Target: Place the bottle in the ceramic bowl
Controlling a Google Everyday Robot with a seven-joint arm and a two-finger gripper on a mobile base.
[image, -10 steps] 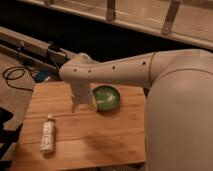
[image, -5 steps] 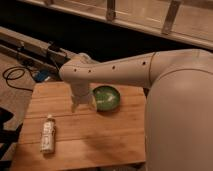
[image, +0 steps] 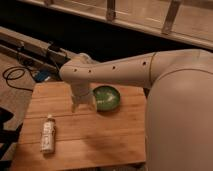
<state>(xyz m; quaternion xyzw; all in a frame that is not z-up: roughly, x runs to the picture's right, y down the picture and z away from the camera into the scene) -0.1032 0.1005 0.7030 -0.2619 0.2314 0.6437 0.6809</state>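
Observation:
The bottle lies on its side near the front left of the wooden table, cap pointing away from me. The green ceramic bowl sits at the back middle of the table, with nothing in it that I can see. My gripper hangs from the white arm just left of the bowl, above the table, well behind and to the right of the bottle. It holds nothing that I can see.
My large white arm crosses from the right and covers the table's right side. Black cables lie on the floor at the left. A dark rail and a railing run along the back.

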